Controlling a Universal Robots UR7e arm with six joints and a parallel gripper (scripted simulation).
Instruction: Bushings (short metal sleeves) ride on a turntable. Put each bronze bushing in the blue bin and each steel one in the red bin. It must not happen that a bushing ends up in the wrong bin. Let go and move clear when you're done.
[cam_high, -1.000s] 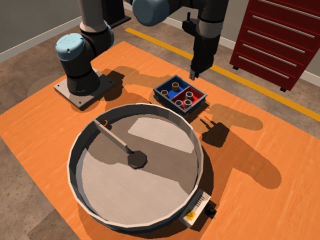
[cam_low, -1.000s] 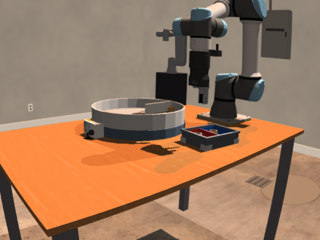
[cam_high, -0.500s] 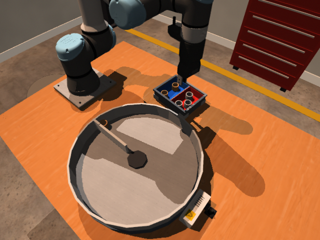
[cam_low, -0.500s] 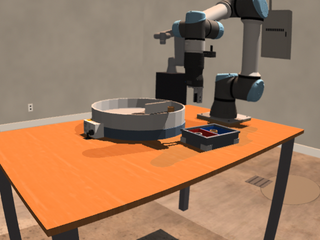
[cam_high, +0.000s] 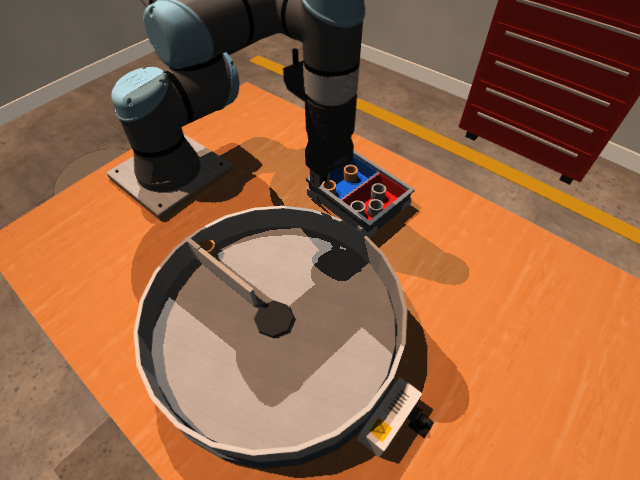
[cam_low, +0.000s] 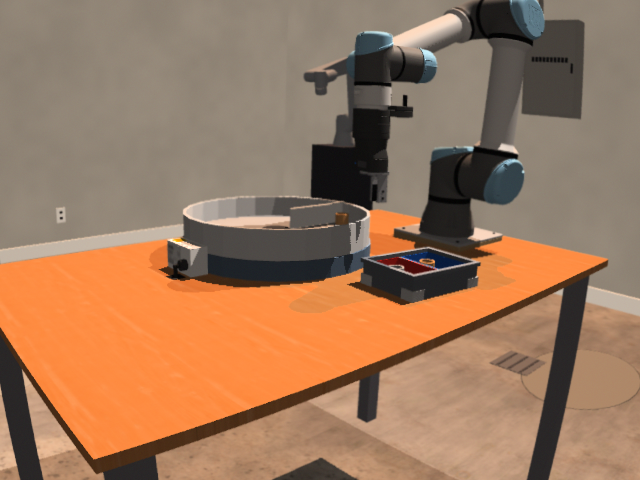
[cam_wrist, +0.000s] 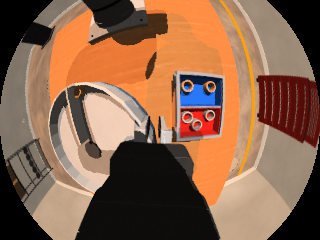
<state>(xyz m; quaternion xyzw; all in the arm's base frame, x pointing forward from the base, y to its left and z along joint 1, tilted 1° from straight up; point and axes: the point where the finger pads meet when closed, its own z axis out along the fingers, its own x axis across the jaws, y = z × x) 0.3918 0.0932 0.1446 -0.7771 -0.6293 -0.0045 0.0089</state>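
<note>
Gripper (cam_high: 319, 179) (cam_low: 377, 192) (cam_wrist: 154, 122) hangs upright with its fingers partly spread and nothing between them. Just beside it, on the wrist view's right, is the tray (cam_high: 391, 210) (cam_low: 444, 276) (cam_wrist: 222, 107). Its blue bin (cam_high: 343, 187) (cam_low: 445, 260) (cam_wrist: 200, 101) holds two bronze bushings; its red bin (cam_high: 388, 200) (cam_low: 415, 264) (cam_wrist: 206, 129) holds three steel ones. All five look rightly sorted.

On the hand's other side is the turntable (cam_high: 142, 356) (cam_low: 273, 245) (cam_wrist: 54, 135). The last bushing (cam_high: 213, 244) (cam_low: 341, 219) (cam_wrist: 80, 92), bronze, stands farther off inside the wall, close by the bar (cam_high: 227, 271) (cam_low: 315, 214) (cam_wrist: 79, 117).

The step seems to be reaching for it. Stay above the wall while crossing, open wider, and turn the fingers so neither strikes bar or wall. Drop straight, centre, close gently, and lift clear before travelling. It belongs in blue, in the free space beside the other two.

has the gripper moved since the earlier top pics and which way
Yes, in the top view the gripper has shifted left past the blue bin, from beyond its far side to its left corner.
</note>
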